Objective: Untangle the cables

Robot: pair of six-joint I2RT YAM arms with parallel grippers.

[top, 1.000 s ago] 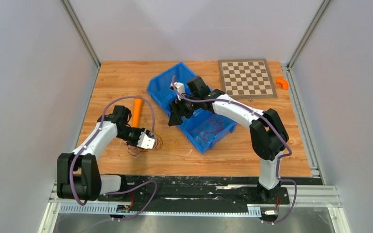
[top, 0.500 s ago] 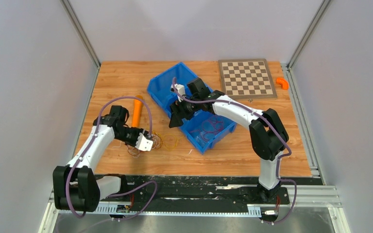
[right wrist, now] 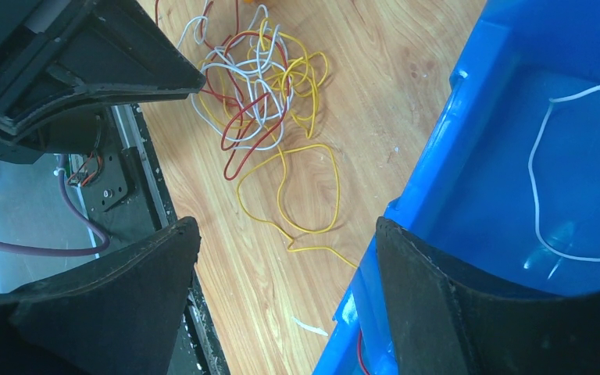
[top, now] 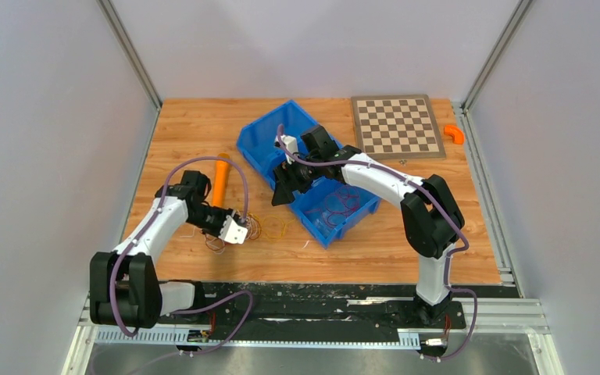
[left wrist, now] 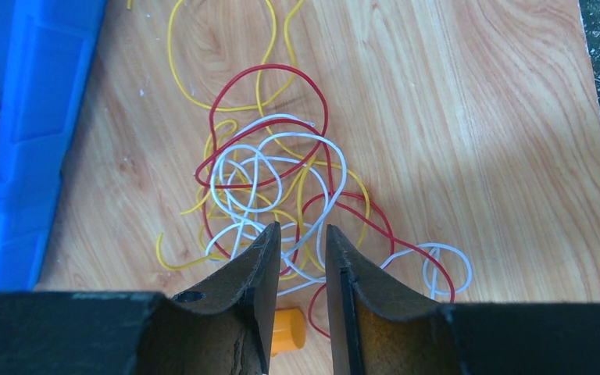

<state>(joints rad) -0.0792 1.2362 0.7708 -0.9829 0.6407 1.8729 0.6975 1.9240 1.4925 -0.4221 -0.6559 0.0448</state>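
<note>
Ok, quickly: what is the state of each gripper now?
Left gripper: narrowly open at the cables, gripping nothing.
Right gripper: wide open, empty.

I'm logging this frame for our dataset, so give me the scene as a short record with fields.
cables: red, white and yellow tangle on the table, beside the blue bin
left tool: over the tangle's edge, jaws narrowly apart
right tool: wide open, above the bin's rim
bin contents: a loose white wire and red wires
also on table: chessboard, orange cylinder
</note>
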